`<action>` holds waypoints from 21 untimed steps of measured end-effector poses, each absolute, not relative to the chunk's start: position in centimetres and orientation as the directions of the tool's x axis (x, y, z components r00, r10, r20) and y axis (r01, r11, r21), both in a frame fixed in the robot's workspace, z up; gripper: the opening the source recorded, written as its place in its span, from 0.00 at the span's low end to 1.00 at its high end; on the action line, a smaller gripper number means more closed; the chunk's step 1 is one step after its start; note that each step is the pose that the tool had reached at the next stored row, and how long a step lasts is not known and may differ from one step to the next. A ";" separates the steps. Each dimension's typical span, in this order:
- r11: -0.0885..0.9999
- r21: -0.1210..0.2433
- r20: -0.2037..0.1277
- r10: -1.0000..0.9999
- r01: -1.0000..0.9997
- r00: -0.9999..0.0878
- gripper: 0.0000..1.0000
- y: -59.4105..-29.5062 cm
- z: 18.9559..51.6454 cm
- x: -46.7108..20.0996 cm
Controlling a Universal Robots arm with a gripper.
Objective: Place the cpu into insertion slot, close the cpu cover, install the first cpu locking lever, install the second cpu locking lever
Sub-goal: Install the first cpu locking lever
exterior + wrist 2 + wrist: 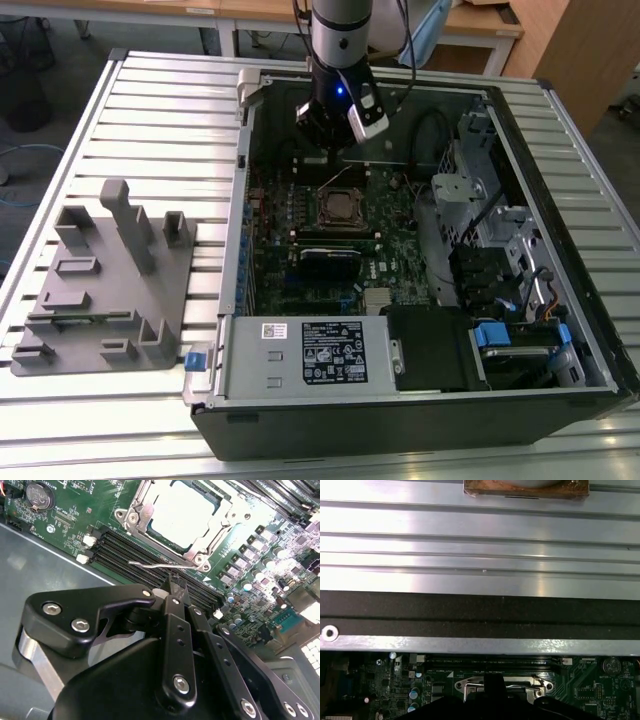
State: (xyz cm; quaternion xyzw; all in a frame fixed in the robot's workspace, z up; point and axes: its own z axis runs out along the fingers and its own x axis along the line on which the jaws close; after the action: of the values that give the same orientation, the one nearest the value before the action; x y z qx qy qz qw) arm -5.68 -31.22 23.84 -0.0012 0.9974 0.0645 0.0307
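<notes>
gripper (176, 584) — fingers together | tips just beside locking lever (150, 564)

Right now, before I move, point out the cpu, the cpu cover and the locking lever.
cpu (184, 514), second wrist view, centre of its pale top.
cpu cover (140, 507), second wrist view, silvery side bar.
locking lever (150, 565), second wrist view, thin wire arm.

Upright arm (340, 35), tool (176, 585) closed

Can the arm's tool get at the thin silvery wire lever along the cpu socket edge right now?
Probably yes: in the second wrist view the tool sits just beside the thin silvery wire lever, over low black memory slots, with nothing standing between them.
</notes>
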 end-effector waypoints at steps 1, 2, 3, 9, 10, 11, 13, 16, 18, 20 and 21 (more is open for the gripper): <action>0.991 0.134 -0.059 0.002 -0.006 -0.998 0.11 -31.2 23.8 -5.7; 0.991 0.136 -0.058 0.002 -0.006 -0.998 0.11 -31.2 23.8 -5.7; 0.991 0.137 -0.058 0.002 -0.006 -0.998 0.11 -31.2 23.8 -5.7; 0.990 0.142 -0.045 0.002 -0.004 -0.999 0.11 -31.2 23.8 -5.7; 0.990 0.143 -0.039 0.002 -0.003 -0.999 0.11 -31.2 23.8 -5.7; 0.990 0.144 -0.036 0.002 -0.003 -0.999 0.11 -31.2 23.8 -5.7; 0.990 0.144 -0.034 0.003 -0.002 -0.999 0.11 -31.2 23.8 -5.7; 0.989 0.145 -0.033 0.003 -0.002 -0.999 0.11 -31.2 23.8 -5.7; 0.989 0.145 -0.033 0.002 -0.002 -0.999 0.11 -31.2 23.7 -5.6; 0.989 0.145 -0.029 0.003 -0.001 -1.000 0.11 -31.3 23.6 -5.5; 0.989 0.145 -0.025 0.003 -0.001 -1.000 0.11 -31.3 23.5 -5.4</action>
State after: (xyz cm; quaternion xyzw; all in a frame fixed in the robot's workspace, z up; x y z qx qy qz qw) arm -5.40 -31.35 23.49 0.0006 0.9973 0.0725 0.0125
